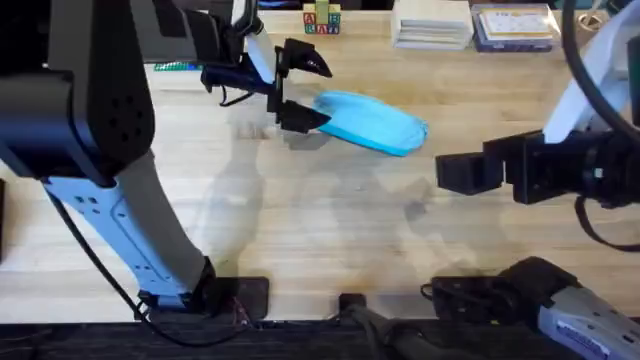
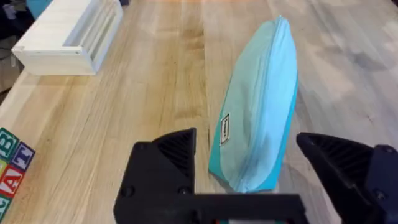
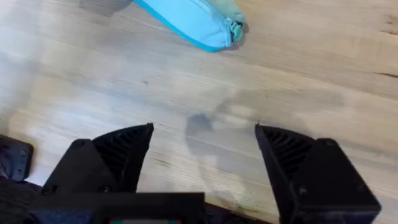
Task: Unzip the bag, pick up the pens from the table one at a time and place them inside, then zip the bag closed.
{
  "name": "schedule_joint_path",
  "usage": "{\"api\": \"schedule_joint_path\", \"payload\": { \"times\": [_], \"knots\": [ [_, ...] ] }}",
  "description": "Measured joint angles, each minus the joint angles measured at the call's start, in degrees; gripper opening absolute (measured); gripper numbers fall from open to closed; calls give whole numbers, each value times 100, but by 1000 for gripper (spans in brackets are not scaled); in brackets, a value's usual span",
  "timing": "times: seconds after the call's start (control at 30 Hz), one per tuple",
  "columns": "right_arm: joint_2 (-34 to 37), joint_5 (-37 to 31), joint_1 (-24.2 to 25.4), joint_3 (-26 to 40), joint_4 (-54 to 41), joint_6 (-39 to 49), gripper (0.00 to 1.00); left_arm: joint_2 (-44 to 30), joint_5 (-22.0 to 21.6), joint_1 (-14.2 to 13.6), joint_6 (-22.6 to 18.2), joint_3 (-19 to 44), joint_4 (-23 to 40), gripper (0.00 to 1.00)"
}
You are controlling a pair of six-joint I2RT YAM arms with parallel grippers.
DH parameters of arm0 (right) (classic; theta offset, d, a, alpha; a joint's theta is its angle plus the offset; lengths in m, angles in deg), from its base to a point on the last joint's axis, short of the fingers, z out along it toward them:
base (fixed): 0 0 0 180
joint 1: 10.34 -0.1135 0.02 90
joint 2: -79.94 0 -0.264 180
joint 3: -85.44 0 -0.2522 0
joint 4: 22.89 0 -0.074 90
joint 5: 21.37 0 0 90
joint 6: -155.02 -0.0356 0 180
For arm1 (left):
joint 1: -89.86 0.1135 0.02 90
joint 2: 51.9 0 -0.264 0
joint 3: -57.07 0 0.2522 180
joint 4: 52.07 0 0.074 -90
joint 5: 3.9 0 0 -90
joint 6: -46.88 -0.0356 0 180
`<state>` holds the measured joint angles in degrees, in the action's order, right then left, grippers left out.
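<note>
1. Overhead view: a light blue pencil pouch (image 1: 372, 122) lies flat on the wooden table (image 1: 330, 230), toward the far middle. The left gripper (image 1: 300, 90) hangs at the pouch's left end, its two black fingers spread wide, one beyond the end and one nearer the camera. The right gripper (image 1: 452, 172) hovers above bare wood to the right, near the pouch but apart from it; I cannot tell its spread from here. No pens are visible on the table, so by my judgement the step in hand is zipping the bag closed, or checking it. Along the far edge sit alphabet blocks (image 1: 322, 19), a pale wooden organizer (image 1: 432, 24) and a box (image 1: 512, 27), all well clear of the pouch.

2. Left wrist view: the pouch (image 2: 258, 109) stretches away from the open fingers (image 2: 168, 163), its near end lying between them, untouched. The zipper seam along the top looks shut. The organizer (image 2: 71, 34) and blocks (image 2: 12, 168) sit off to one side.

3. Right wrist view: the fingers (image 3: 121, 152) are spread over bare wood. The pouch's end (image 3: 205, 22) shows a zipper pull (image 3: 236, 29) at its tip. Next, judging by this, the left gripper would draw back from the closed pouch while the right stays still. Nothing stands in the way.
</note>
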<state>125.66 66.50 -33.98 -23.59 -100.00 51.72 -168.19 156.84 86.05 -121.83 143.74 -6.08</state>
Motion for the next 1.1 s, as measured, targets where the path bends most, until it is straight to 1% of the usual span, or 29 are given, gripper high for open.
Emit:
{"api": "schedule_joint_path", "payload": {
  "times": [0.27,0.37,0.53,0.7,0.8,1.1],
  "knots": [
    [0,0,0,0,0,0,998,114,-59,0,-83,0,-55,995],
    [0,-2,0,0,-2,0,998,394,-245,0,-127,0,-22,995],
    [0,0,0,0,-2,0,998,1039,-628,0,-174,0,276,995],
    [0,-2,0,0,0,0,997,1524,-1050,0,-192,0,823,995],
    [0,-2,0,0,-2,0,997,1823,-1326,0,-194,0,1263,995],
    [0,-2,0,0,-2,-2,998,2760,-1923,0,-159,0,2375,996]
  ]
}}
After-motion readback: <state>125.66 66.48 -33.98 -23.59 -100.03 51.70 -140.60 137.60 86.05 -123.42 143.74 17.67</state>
